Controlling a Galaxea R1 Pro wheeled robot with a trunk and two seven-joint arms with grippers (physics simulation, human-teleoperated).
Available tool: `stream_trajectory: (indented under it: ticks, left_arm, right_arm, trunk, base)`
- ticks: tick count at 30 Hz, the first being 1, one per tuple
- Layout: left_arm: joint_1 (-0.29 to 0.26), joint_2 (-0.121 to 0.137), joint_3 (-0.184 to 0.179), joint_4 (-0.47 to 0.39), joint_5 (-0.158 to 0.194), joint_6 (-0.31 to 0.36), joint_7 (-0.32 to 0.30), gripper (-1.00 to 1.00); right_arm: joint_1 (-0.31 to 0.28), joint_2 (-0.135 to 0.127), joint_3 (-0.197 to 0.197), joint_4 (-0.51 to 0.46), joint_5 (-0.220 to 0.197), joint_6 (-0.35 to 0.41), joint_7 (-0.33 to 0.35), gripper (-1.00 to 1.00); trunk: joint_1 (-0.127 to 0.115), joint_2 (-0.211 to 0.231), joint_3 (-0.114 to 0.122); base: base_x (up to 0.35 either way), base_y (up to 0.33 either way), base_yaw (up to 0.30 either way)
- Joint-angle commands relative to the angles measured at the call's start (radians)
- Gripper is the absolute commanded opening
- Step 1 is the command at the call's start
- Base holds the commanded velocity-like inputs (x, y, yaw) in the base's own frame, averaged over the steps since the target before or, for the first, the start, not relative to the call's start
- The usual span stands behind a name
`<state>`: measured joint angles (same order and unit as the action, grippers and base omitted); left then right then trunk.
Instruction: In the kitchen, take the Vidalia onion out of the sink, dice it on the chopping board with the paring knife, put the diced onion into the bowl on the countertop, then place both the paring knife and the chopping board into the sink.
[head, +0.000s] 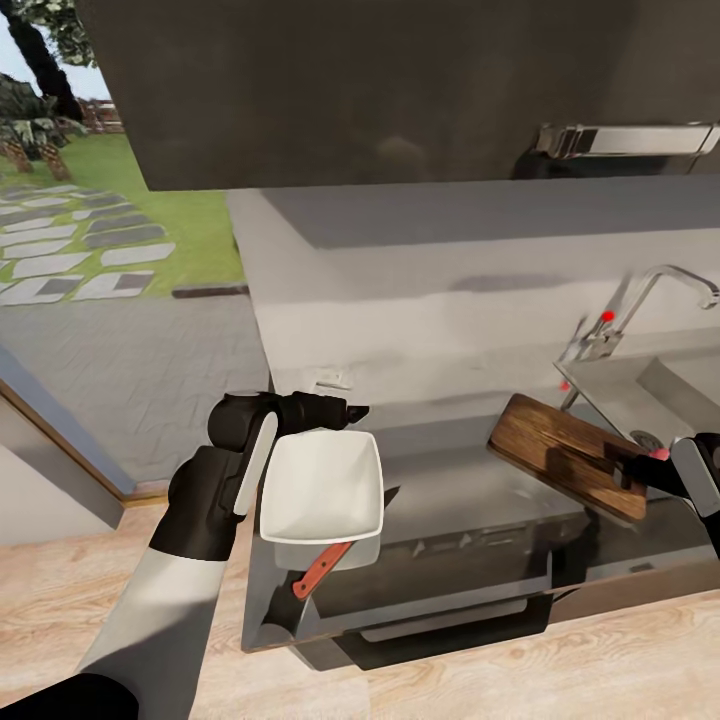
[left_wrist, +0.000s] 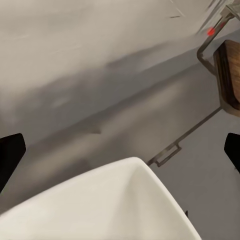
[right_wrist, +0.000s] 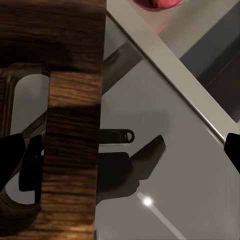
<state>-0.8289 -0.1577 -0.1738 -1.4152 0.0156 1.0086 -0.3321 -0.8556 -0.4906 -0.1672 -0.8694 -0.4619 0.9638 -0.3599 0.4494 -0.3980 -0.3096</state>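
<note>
Dark brown wooden chopping board with visible grain is lifted and tilted over the near-left corner of the grey steel sink, its slot-handle end at the right gripper. In the right wrist view the board fills the left side, by the left black fingertip, slot handle visible; jaws spread wide, whether they actually clamp the board cannot tell. A bit of reddish-pink onion shows past the sink rim in that view.

Small paring knife with red-orange handle lies on the glossy grey bench, partly under the shallow white squarish bowl. Bowl sits at the bench's left end, just beside the left gripper. Left wrist view: bowl rim below the black fingertips, jaws open, holding nothing.

Curved chrome tap with red dot stands behind the sink. Dark upper cabinet overhead, light wood-plank floor below.
</note>
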Motion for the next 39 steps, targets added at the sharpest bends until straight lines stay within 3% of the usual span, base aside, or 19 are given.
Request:
stream_trajectory:
  ticks: [1,26,27,39]
  left_arm:
    - [-0.001,0.000,0.001,-0.001,0.001,0.005,-0.001,1.00]
    - [-0.001,0.000,0.001,-0.001,0.001,0.005,-0.001,1.00]
    - [-0.001,0.000,0.001,-0.001,0.001,0.005,-0.001,1.00]
    - [-0.001,0.000,0.001,-0.001,0.001,0.005,-0.001,1.00]
  right_arm:
    - [-0.001,0.000,0.000,-0.001,-0.011,0.003,-0.009,1.00]
    - [0.000,0.000,0.000,-0.001,-0.011,0.003,-0.010,1.00]
    - [0.000,0.000,0.000,-0.001,-0.011,0.003,-0.010,-1.00]
    - [0.000,0.000,0.000,-0.002,-0.011,0.003,-0.010,-1.00]
  trunk:
    - [0.001,-0.002,-0.003]
    - [0.001,-0.002,-0.016]
    - [0.001,-0.002,-0.016]
    - [0.001,-0.002,-0.016]
  base:
    - [0.000,0.000,0.000]
    - [0.000,0.000,0.000]
    - [0.000,0.000,0.000]
    - [0.000,0.000,0.000]
